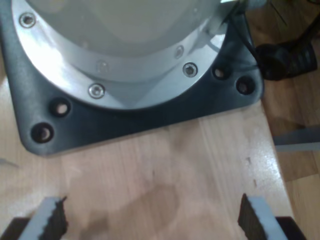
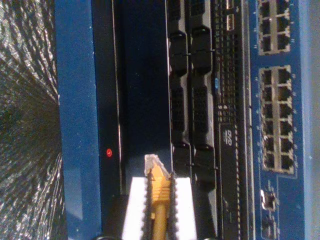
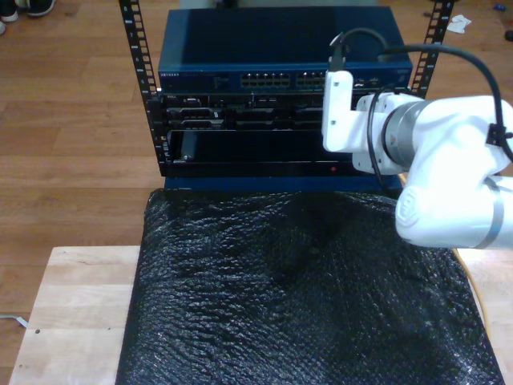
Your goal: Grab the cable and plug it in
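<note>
The yellow-orange cable [image 2: 160, 210] runs out between the white fingers [image 2: 135, 205] of my second gripper [image 2: 160, 176], which is shut on it. Its clear plug [image 2: 152, 164] sticks out past the fingertips. The plug points at the dark front of the blue rack unit [image 2: 80, 100], near a small red light [image 2: 109, 152]. It is apart from the rows of network ports [image 2: 277, 120]. In the exterior view my second arm [image 3: 361, 120] reaches to the rack's front [image 3: 272, 80] on that view's right. My first gripper [image 1: 152, 220] is open over bare wood, with nothing between its fingers.
A black crinkled sheet [image 3: 296, 281] covers most of the wooden table [image 3: 72, 305] in front of the rack. A dark base plate [image 1: 125, 120] with a metal flange [image 1: 100, 60] stands on the wood just ahead of my first gripper. Black server drive bays sit beside the ports.
</note>
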You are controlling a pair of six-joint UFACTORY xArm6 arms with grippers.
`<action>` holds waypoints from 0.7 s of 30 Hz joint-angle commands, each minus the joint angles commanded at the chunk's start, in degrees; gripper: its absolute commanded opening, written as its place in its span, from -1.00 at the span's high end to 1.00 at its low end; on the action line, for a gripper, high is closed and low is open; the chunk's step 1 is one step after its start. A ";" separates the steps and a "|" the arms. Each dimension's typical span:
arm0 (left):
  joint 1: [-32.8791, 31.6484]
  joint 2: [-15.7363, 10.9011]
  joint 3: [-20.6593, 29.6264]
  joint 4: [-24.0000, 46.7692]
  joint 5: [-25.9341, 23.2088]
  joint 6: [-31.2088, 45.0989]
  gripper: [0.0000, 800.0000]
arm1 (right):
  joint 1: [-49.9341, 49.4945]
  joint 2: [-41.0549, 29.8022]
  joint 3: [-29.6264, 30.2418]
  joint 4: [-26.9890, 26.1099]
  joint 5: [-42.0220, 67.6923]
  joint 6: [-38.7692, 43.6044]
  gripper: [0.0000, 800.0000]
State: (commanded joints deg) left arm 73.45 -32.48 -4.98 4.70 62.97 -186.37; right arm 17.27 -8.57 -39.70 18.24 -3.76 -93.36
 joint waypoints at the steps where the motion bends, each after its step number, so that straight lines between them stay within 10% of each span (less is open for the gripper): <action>1: 0.00 0.00 0.00 0.00 0.00 0.00 -1.00 | 0.00 0.62 -0.18 0.00 -1.41 -0.09 1.00; 21: 0.00 0.00 0.00 0.00 0.00 0.00 -1.00 | -0.18 8.53 -2.29 -6.59 -18.02 0.09 1.00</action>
State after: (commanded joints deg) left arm 73.45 -32.48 -4.98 4.70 62.97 -186.37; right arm 17.10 -0.04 -41.99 11.65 -21.78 -93.27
